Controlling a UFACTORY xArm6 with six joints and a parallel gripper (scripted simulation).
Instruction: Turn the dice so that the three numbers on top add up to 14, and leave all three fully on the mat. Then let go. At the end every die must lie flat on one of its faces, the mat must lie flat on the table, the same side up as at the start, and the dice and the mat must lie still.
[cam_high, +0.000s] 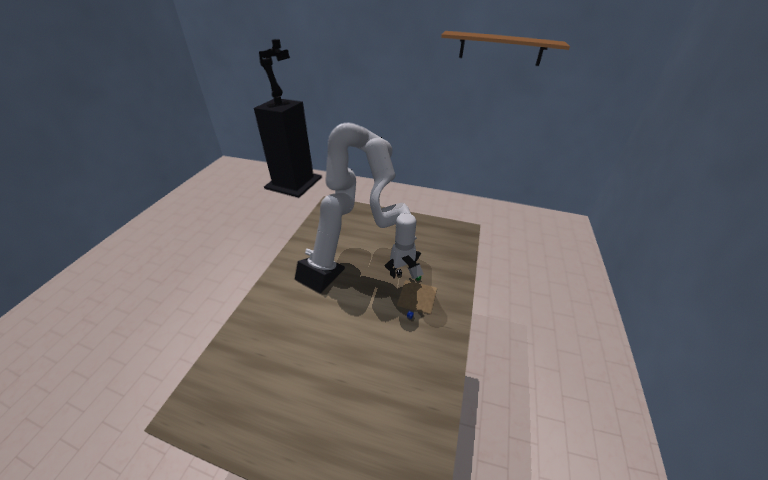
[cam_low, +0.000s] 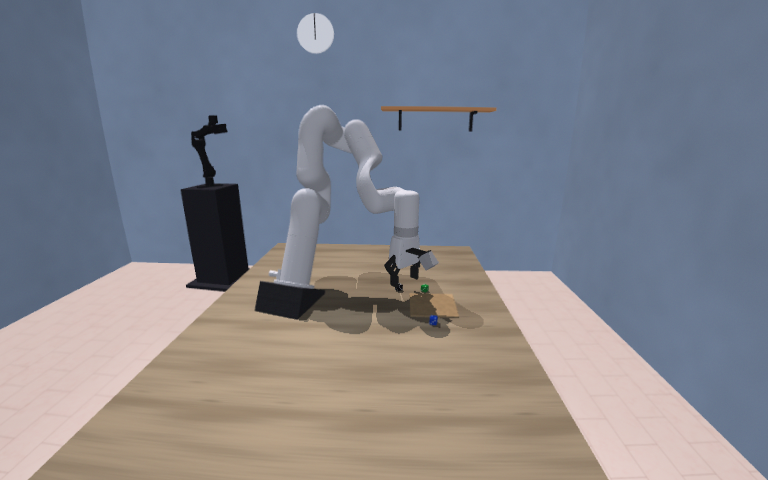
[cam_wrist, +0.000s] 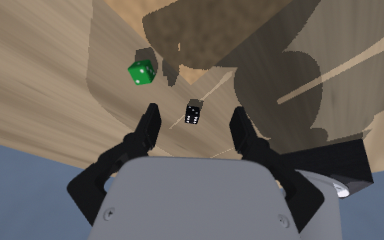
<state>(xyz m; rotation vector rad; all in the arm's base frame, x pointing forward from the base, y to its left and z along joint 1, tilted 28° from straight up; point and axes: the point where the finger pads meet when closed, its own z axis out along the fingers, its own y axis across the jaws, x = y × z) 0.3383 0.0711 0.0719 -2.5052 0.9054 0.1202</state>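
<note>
The wooden bench (cam_low: 339, 396) carries everything: the white arm (cam_low: 308, 186) on its black base (cam_low: 266, 308), bent over and pointing its gripper (cam_wrist: 194, 125) straight down near the tan mat (cam_low: 447, 308). The mat lies flat on the bench, partly under the arm's shadow.

Three dice are in play. The blue die (cam_low: 433, 320) sits at the near edge of the mat; from these views I cannot tell whether it lies fully on it. The green die (cam_wrist: 141, 72) rests on the bench just beside the mat's far corner, apparently off it, with at least two pips on the side facing the wrist camera. The black die (cam_wrist: 193, 113) lies on bare bench, off the mat, directly below the gripper and between the lines of the two fingers, which stand spread fully wide with nothing between them. Its top number is too small to read.

Judging from this, the step in hand is the approach to the black die: the gripper is lined up above it but not yet down around it. The next move calls for a straight descent until the fingers flank the die, then a close on two opposite faces, so it can be lifted, turned to the needed face and set on the mat.
</note>
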